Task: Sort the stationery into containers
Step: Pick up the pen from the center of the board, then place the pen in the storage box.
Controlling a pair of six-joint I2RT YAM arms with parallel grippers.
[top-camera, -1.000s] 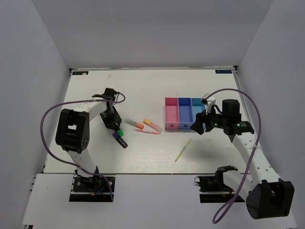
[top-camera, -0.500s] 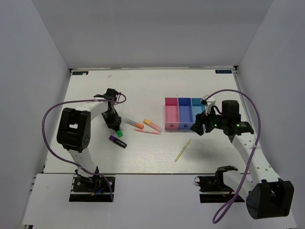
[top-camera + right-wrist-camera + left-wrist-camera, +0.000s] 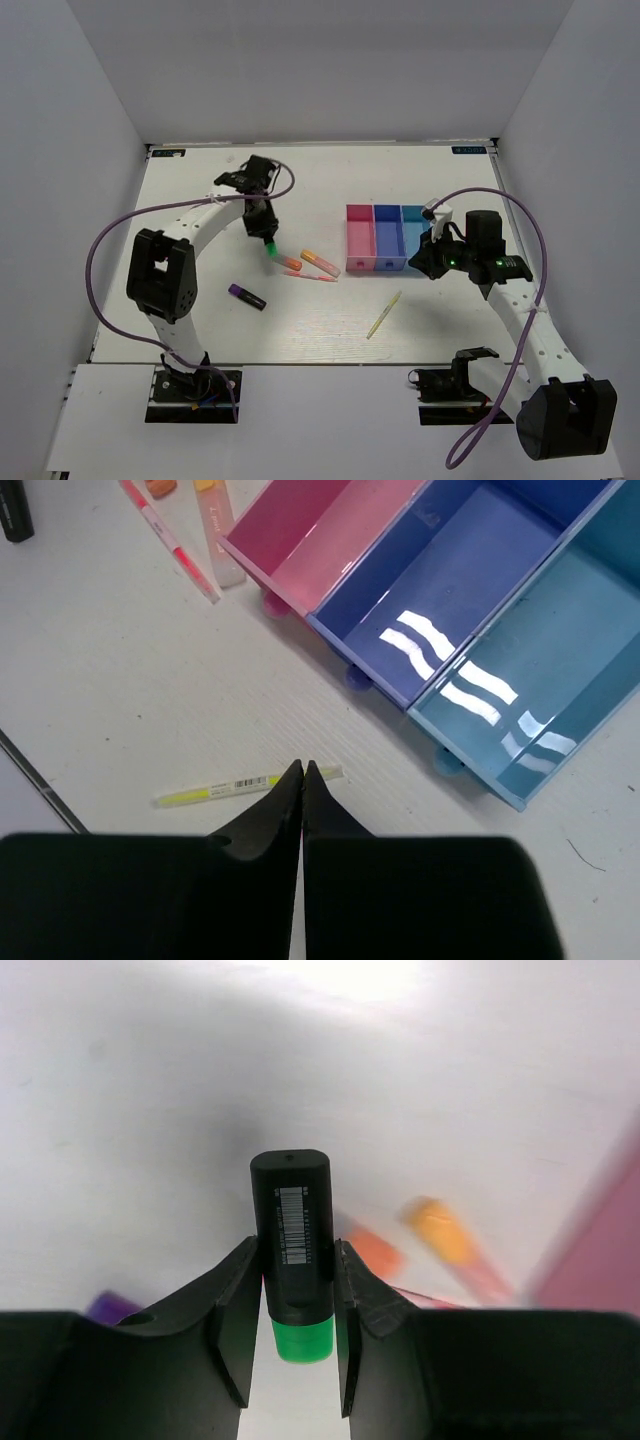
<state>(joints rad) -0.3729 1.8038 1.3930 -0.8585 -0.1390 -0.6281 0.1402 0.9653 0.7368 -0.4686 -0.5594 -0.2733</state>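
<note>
My left gripper is shut on the black-green marker, held above the table, green end pointing down. Below it lie two orange highlighters and the thin pink pen. The purple marker lies nearer the front. The pale-yellow pen lies just beyond my right gripper, which is shut with nothing in it. The containers stand joined in a row: pink, blue-purple, cyan.
The purple cables loop beside both arms. White walls close the table at the back and sides. In the right wrist view the bins hold no stationery.
My left gripper has carried the black-green marker up and toward the back right, leaving the purple marker on the table. My right gripper's jaws have shut.
</note>
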